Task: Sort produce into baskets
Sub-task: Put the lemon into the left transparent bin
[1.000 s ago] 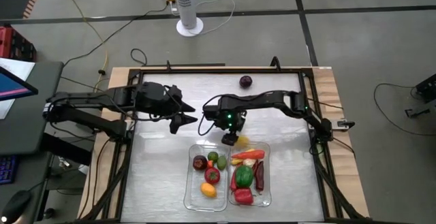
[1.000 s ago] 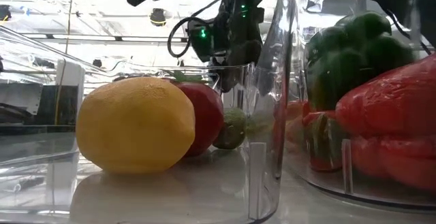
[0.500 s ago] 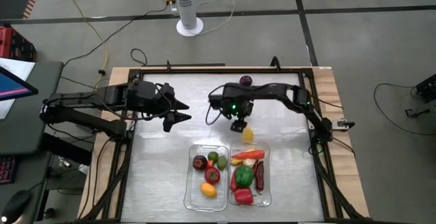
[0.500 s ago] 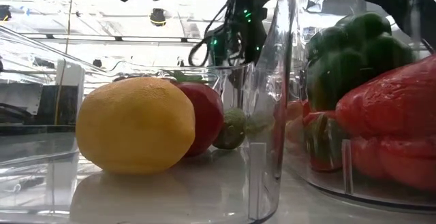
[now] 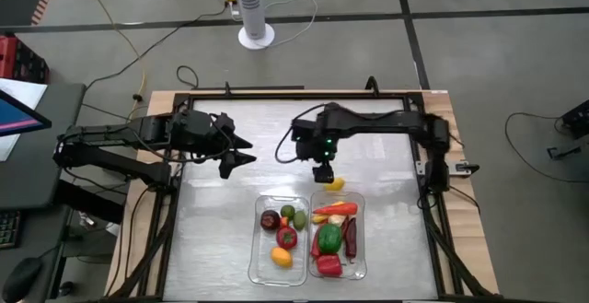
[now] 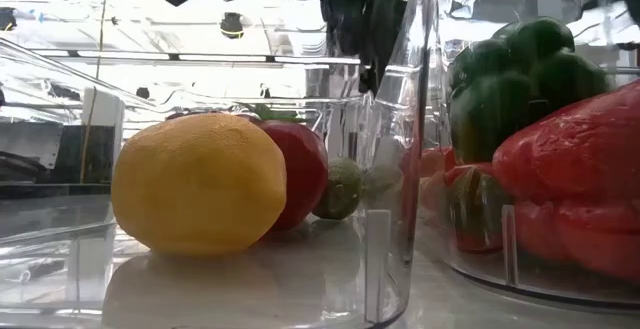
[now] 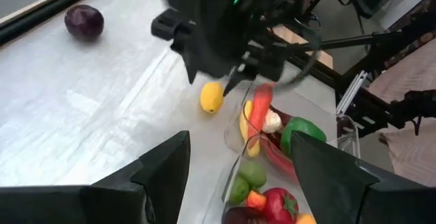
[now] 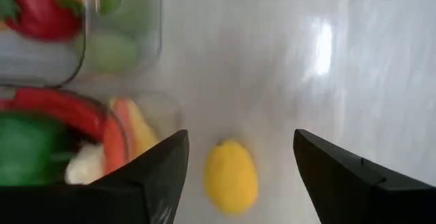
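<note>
The right gripper [image 5: 323, 176] hung just behind the right basket [image 5: 361, 248], jaws apart and empty, with a small yellow fruit [image 5: 335, 184] lying on the table [image 5: 212, 238] right at that basket's far rim. A dark purple piece [image 7: 84, 22] sat well beyond the basket, near the far edge. Both baskets already held most of the produce; the left basket [image 5: 257, 248] touched the right one. The left gripper [image 5: 241, 154], fingers parted and holding nothing, waited off to the left. The pick looked to be the step in hand: drop onto the yellow fruit, close, lift and bin it.
</note>
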You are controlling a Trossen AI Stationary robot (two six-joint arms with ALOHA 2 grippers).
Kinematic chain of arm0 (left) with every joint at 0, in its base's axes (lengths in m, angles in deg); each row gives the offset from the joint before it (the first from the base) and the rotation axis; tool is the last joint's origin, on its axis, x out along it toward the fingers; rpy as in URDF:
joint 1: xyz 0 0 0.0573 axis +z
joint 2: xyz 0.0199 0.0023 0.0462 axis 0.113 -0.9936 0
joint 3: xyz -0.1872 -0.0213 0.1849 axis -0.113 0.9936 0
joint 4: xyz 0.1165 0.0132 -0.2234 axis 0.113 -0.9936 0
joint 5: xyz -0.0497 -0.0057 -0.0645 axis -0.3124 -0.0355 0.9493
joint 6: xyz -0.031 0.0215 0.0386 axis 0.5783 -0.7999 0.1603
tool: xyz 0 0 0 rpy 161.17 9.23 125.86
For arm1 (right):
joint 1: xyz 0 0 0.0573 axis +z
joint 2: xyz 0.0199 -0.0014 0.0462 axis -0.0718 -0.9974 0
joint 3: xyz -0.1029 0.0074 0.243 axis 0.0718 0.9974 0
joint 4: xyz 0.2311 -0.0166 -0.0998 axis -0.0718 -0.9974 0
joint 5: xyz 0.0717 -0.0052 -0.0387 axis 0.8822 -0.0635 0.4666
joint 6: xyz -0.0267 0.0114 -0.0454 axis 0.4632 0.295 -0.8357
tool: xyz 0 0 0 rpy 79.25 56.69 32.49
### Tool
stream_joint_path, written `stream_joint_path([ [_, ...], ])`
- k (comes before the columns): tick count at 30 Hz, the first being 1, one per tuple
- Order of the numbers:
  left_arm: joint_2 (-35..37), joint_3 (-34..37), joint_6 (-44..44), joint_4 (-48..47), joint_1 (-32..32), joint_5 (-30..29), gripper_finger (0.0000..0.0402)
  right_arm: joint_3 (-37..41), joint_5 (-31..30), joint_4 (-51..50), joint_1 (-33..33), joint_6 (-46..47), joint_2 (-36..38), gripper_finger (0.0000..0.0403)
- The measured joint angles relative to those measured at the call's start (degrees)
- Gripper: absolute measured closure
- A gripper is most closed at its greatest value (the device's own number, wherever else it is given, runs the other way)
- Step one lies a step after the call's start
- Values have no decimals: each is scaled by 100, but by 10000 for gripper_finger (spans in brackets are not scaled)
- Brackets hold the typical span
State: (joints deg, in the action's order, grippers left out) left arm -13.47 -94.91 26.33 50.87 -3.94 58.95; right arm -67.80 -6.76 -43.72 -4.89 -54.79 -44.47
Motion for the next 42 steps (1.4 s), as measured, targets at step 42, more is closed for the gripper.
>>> stream_joint_path([
  [42,96,2,237,-340,7,-985,164,5026,940,4805,-201,-2016,1904,111],
])
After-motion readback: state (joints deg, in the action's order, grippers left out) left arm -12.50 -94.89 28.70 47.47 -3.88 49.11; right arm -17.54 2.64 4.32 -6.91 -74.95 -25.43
